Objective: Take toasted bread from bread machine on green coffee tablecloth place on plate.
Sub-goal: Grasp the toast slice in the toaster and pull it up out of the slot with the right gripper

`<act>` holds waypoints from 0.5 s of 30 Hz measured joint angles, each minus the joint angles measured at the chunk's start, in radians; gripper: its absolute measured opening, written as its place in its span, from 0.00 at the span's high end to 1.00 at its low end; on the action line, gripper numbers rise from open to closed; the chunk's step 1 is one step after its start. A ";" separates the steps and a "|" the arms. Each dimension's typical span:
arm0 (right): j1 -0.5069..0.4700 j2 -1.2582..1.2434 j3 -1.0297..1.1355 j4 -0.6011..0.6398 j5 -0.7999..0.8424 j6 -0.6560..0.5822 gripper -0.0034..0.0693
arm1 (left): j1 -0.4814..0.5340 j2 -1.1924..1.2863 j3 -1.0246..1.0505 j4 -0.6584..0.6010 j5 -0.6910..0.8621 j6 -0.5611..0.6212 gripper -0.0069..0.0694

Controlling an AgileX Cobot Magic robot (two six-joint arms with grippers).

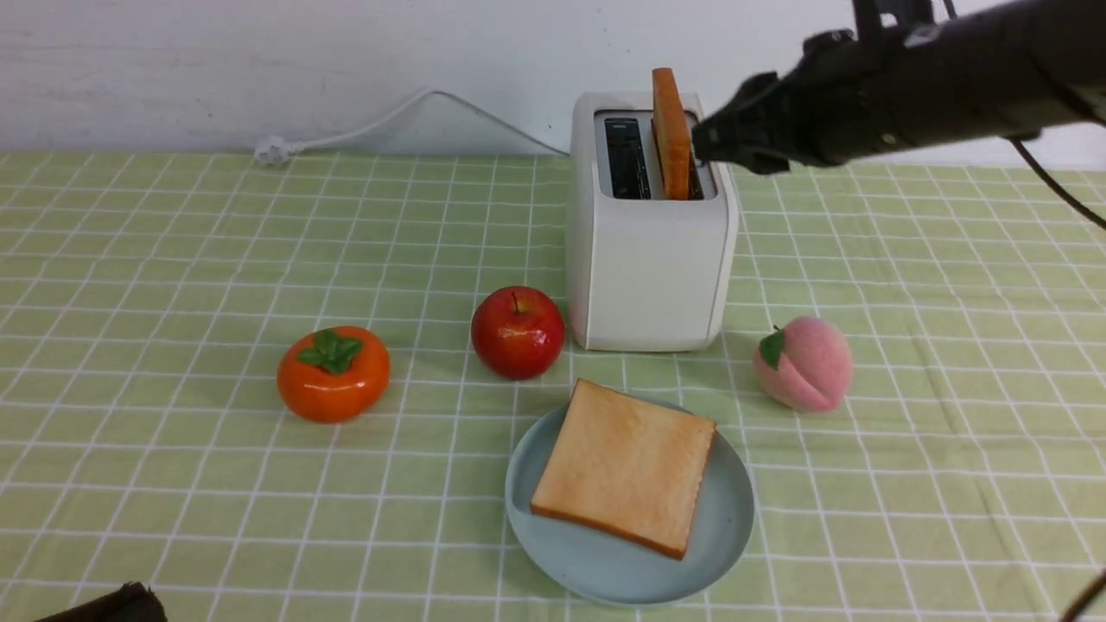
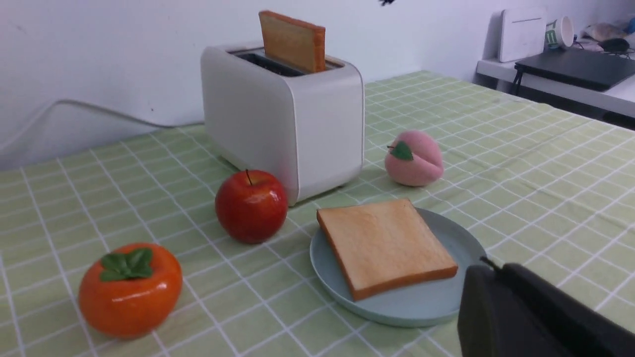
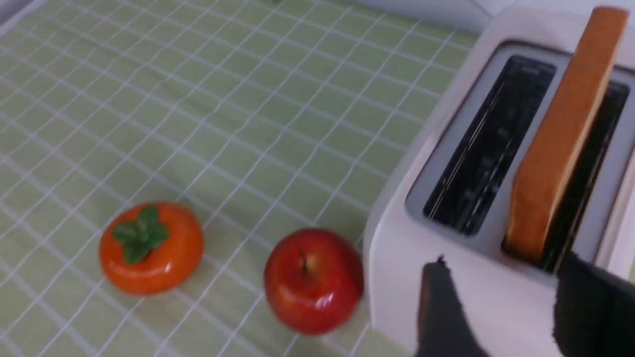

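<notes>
The boxy white two-slot toaster (image 1: 648, 259) stands on the light green grid-lined tablecloth (image 1: 173, 259). Toast slice 1 (image 1: 670, 130), square with a golden-tan face and darker crust, stands upright in the toaster's right slot, its upper part clear of the housing. Toast slice 2 (image 1: 624, 466) lies flat on the round pale blue-green plate (image 1: 605, 574), in front of the toaster.

The right gripper (image 1: 702, 142) is level with the toaster top, just right of slice 1, with its jaws parted and holding nothing. Only part of the left gripper (image 2: 516, 307) is visible, with its jaws shut.

A glossy red apple (image 1: 517, 333), an orange persimmon (image 1: 333, 373) and a pink peach (image 1: 804, 363) rest nearby.
</notes>
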 joint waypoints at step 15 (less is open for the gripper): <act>0.000 0.359 -0.234 -0.151 -0.215 0.072 0.36 | 0.000 0.001 0.000 0.003 -0.005 0.000 0.93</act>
